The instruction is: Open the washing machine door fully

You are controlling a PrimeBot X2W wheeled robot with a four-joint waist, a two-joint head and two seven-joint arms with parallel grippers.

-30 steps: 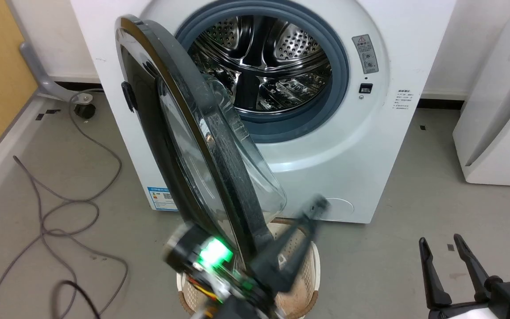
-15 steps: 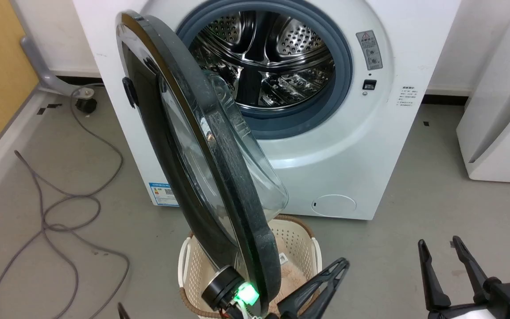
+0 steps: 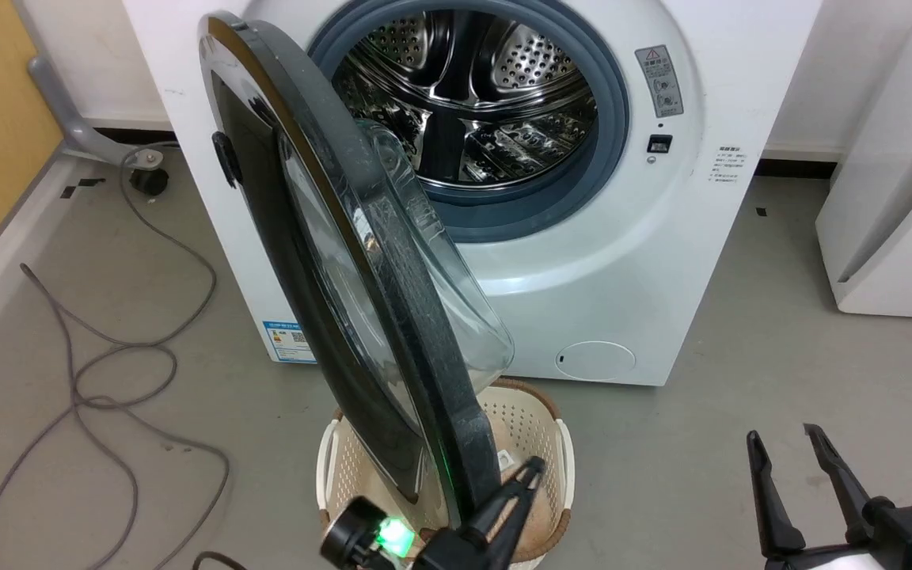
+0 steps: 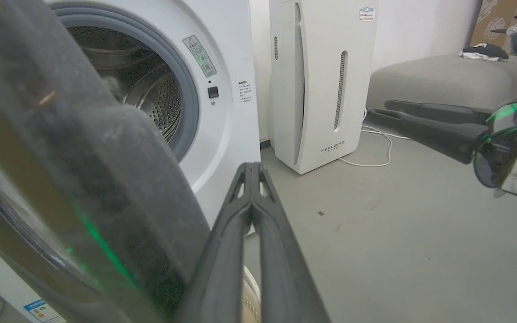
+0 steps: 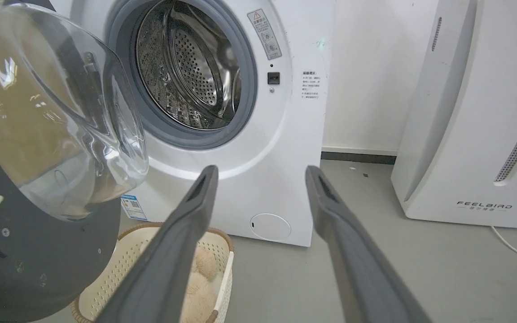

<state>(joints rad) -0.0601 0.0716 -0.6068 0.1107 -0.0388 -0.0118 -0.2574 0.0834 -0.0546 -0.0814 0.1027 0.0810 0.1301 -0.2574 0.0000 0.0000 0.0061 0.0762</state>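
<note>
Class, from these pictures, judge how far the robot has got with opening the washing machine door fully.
Done: the door is unlatched and swung out, baring the drum. In hand: the shut left gripper sits by the door's lower rim; contact is unclear. The open right gripper hangs apart, idle. Left: the door stands roughly halfway, above the basket, and needs pushing wider.

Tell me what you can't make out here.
Head view: whether the left gripper touches the washing machine door; they overlap.
Head view: contents of the basket, mostly behind the door.
Head view: print on the warning label, too small.
Left wrist view: the door's rim, blurred close up.
</note>
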